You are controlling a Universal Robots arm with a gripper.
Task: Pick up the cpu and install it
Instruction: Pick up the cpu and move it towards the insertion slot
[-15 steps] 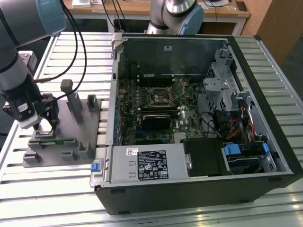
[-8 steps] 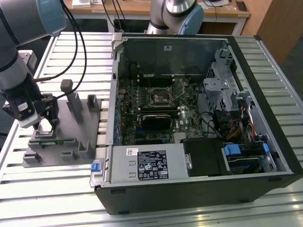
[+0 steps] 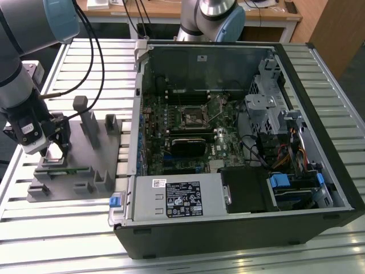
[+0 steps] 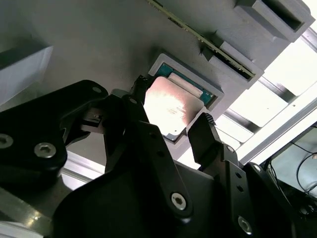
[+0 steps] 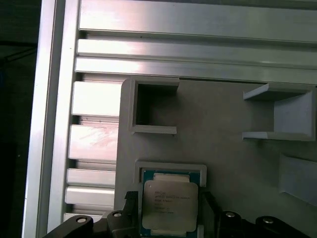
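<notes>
We see the thin square cpu (image 5: 170,206), its shiny silver-white metal top edged by a green rim, lying in a white-framed square nest (image 5: 171,167) on the flat grey plastic fixture plate (image 5: 218,158). The black 2-finger gripper (image 4: 172,105) straddles it, fingers (image 4: 208,136) open beside 2 opposite edges.

The exterior view looks down from high on case (image 3: 228,242) and fixture (image 3: 80,157); both wrist views hover close, sharing the cpu (image 4: 171,106) (image 5: 168,206).
</notes>
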